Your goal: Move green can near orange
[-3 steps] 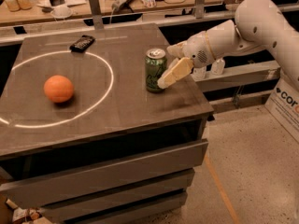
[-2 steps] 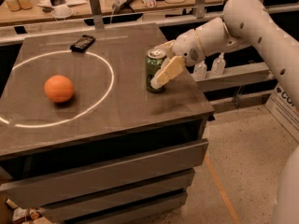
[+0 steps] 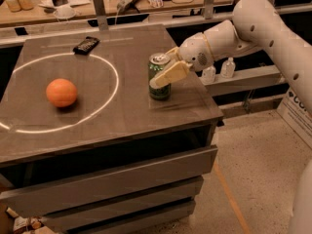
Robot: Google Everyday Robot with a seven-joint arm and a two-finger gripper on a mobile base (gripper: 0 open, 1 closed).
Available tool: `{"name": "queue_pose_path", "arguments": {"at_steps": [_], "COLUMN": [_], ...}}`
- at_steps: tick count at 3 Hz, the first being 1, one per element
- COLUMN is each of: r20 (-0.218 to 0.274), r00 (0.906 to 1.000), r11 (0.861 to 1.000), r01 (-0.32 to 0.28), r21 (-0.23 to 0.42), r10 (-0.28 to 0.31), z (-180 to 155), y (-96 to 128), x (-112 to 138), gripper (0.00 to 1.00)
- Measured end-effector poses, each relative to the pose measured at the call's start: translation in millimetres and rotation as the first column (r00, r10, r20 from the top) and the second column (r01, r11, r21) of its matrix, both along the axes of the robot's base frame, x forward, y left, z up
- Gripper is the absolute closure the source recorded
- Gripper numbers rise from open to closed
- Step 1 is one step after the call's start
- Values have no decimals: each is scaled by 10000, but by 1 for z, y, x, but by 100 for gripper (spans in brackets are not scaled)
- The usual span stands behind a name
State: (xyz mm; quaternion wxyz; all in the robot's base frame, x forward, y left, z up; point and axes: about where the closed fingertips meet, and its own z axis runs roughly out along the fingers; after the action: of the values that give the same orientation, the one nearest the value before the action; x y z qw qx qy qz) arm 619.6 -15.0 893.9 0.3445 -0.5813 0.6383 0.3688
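1. The end effector (image 3: 161,68) has advanced leftward onto the green can (image 3: 159,91); whether it grips, I cannot tell.
2. The can stands upright on the grey counter (image 3: 131,111), well apart from the orange (image 3: 61,92).
3. Cluttered bench (image 3: 73,6) behind.

Dim warm light, bright ring (image 3: 116,82) on table (image 3: 146,112), pale pincer (image 3: 165,70) at green can (image 3: 160,91)

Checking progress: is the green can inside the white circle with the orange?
No, the green can stands outside the circle, at the gripper; the orange lies inside.
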Motion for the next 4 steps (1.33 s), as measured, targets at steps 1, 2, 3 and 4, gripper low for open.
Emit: {"name": "queue_pose_path", "arguments": {"at_steps": [1, 2, 3, 4], "r20": [4, 240, 363, 130], "r00": [10000, 9988, 9932, 9802], "r11": [10000, 9947, 9845, 9742], "r01": [-52, -450, -1141, -1978], "r21": [72, 922, 1333, 1087], "r10": [52, 430, 1102, 1976], "z": [0, 25, 47, 42], "y": [8, 70, 131, 181], "x": [0, 4, 4, -1], "gripper": [65, 96, 100, 100]}}
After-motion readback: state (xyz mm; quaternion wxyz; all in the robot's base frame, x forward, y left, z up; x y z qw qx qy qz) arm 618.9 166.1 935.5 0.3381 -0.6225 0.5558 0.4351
